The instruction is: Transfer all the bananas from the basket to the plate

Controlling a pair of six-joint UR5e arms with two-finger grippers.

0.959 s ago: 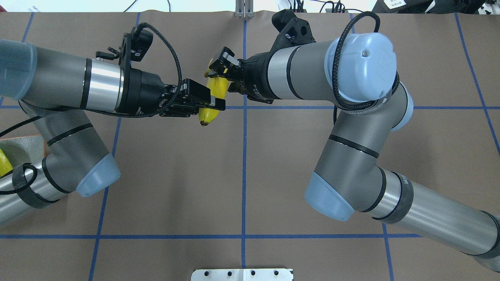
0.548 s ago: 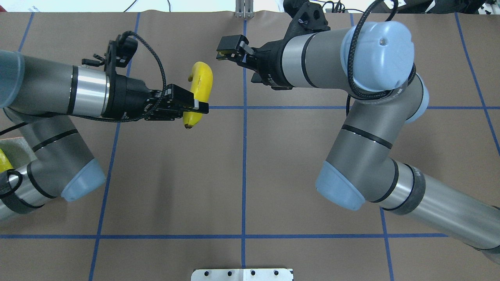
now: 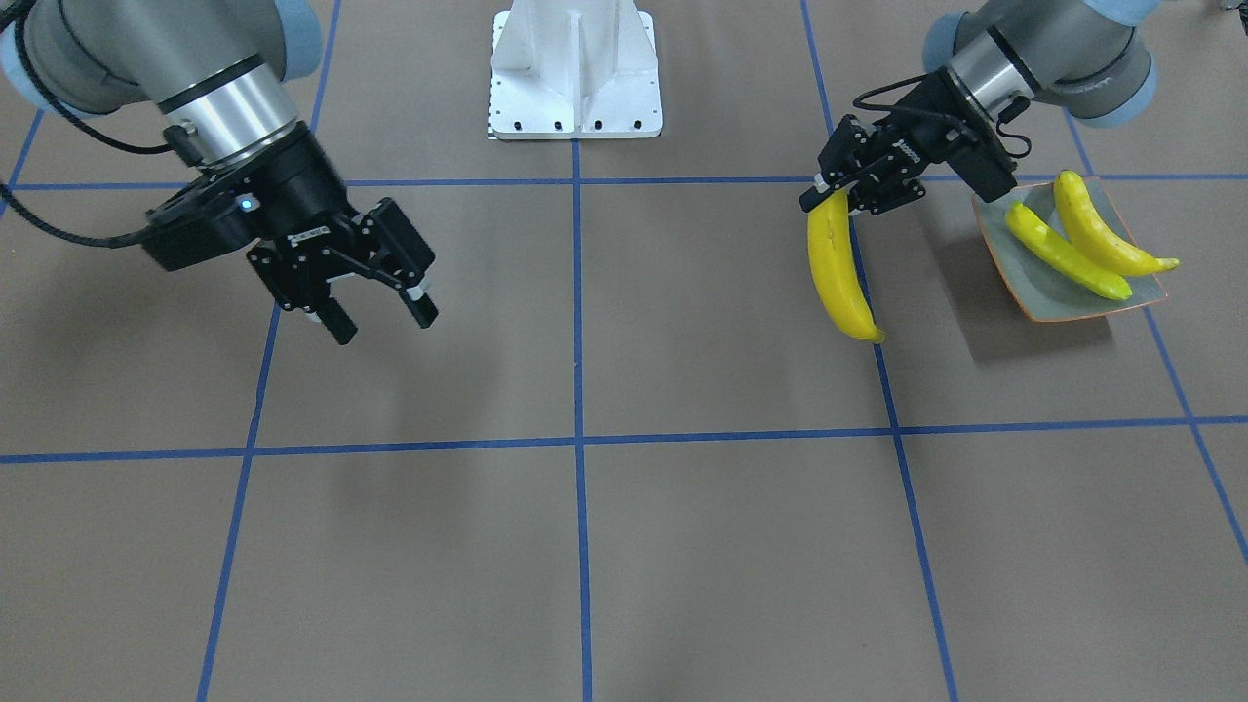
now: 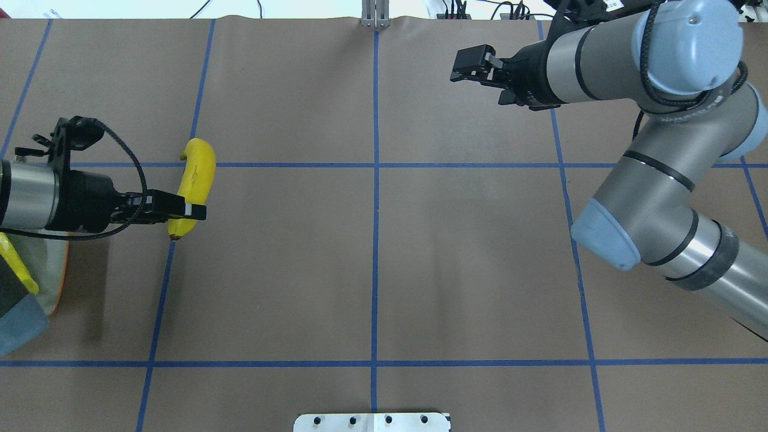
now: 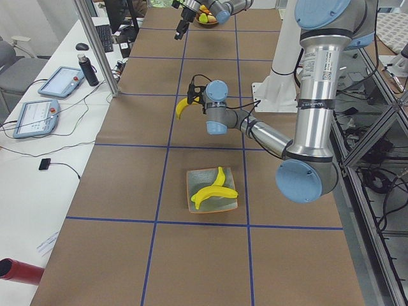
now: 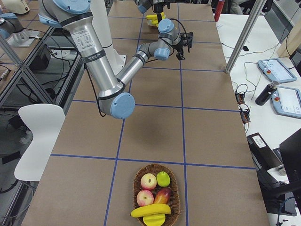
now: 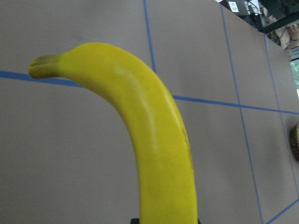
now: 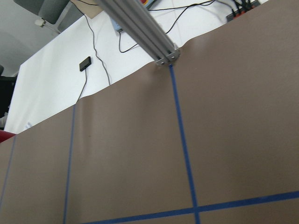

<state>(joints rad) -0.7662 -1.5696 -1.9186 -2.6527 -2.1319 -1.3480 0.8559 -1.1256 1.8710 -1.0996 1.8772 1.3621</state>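
My left gripper [image 4: 187, 213] is shut on the upper end of a yellow banana [image 4: 193, 186] and holds it above the table; the banana fills the left wrist view [image 7: 154, 140]. In the front view this gripper [image 3: 834, 195] and its banana [image 3: 838, 273] hang just left of the grey-green plate [image 3: 1043, 292], which holds two bananas [image 3: 1065, 258]. My right gripper [image 3: 383, 322] is open and empty, far across the table. The basket [image 6: 177, 197] shows in the right side view with a banana [image 6: 150, 210] at its near end.
The basket also holds two apples [image 6: 148, 181], a pear [image 6: 163, 178] and a mango [image 6: 162, 194]. The robot's white base [image 3: 575, 68] stands at the table's middle edge. Blue tape lines cross the brown table. Only the plate's edge [image 4: 60, 282] shows at the overhead view's left.
My right gripper has let go of the banana and pulled away to the right. My left gripper has carried the banana left, close to the plate.
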